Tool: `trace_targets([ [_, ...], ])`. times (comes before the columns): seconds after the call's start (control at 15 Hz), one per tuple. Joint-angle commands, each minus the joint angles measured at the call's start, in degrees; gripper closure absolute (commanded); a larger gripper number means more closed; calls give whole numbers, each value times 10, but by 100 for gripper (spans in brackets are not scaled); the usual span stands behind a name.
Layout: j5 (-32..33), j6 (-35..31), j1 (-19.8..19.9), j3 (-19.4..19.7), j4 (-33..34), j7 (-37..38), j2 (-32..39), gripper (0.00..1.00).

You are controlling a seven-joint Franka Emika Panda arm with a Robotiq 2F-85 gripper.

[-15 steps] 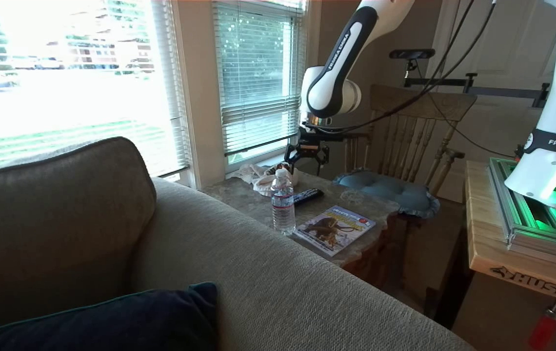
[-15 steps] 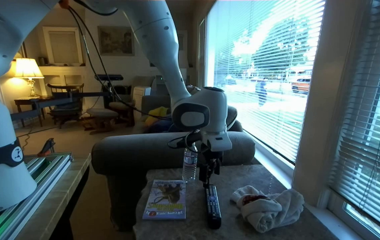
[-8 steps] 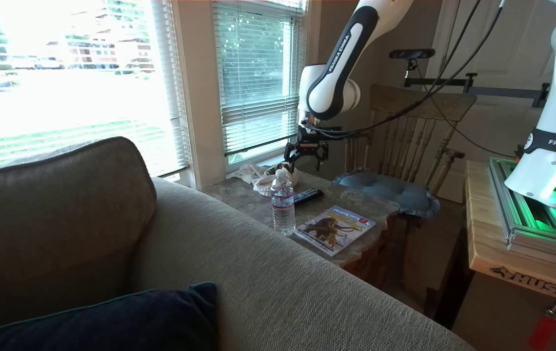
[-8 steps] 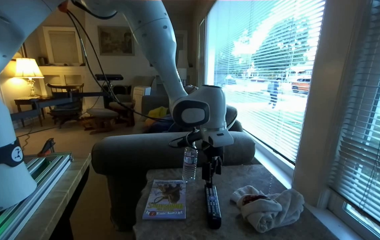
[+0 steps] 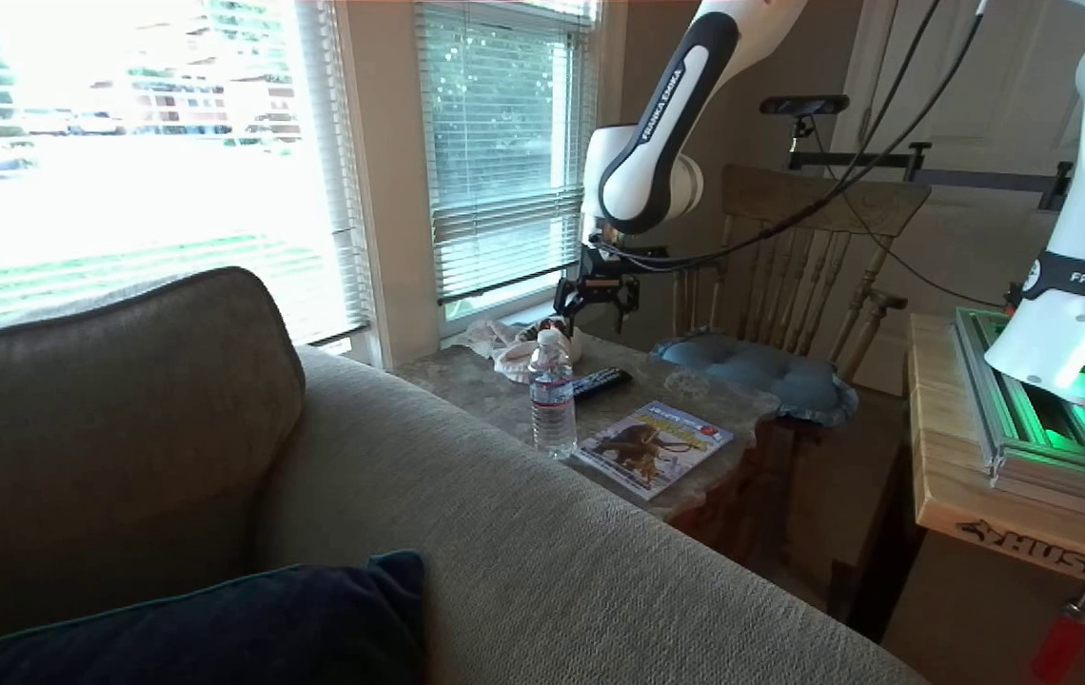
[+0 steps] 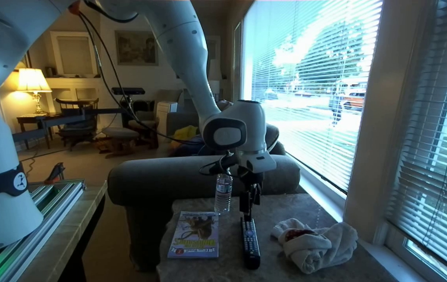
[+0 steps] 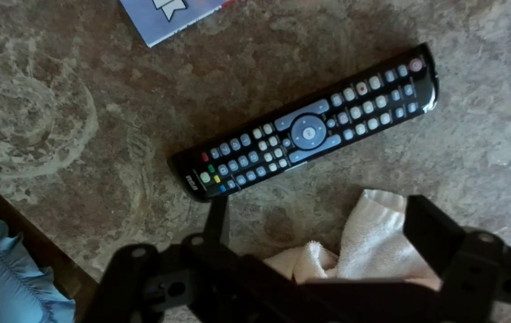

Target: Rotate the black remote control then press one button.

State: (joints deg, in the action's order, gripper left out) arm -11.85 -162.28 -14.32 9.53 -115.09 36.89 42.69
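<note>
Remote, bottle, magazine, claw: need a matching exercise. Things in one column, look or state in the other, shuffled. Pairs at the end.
Column one
1. remote control
2. bottle
3. magazine
4. claw

Column two
a. upright, clear, capped
b. open, holding nothing
c. black, lying flat, button side up
d. lying flat, picture on its cover

Pairs: 1-c; 2-a; 3-d; 4-b

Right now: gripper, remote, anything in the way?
Gripper open, nothing held. Black remote control lying buttons-up on the table. White cloth beside it, apart; might crowd a turn.
</note>
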Motion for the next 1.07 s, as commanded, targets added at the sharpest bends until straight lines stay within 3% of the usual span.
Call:
trace_targets([
  [0.0, 38, -14, 5, -12, -1, -72, 5, 0],
  [0.33, 59, -10, 12, -30, -1, -169, 7, 0],
  [0.4, 60, -13, 13, -34, 0, -183, 8, 25],
  [0.53, 66, -14, 14, -39, -1, -208, 9, 34],
  [1.0, 81, -25, 13, -51, 0, -250, 14, 84],
])
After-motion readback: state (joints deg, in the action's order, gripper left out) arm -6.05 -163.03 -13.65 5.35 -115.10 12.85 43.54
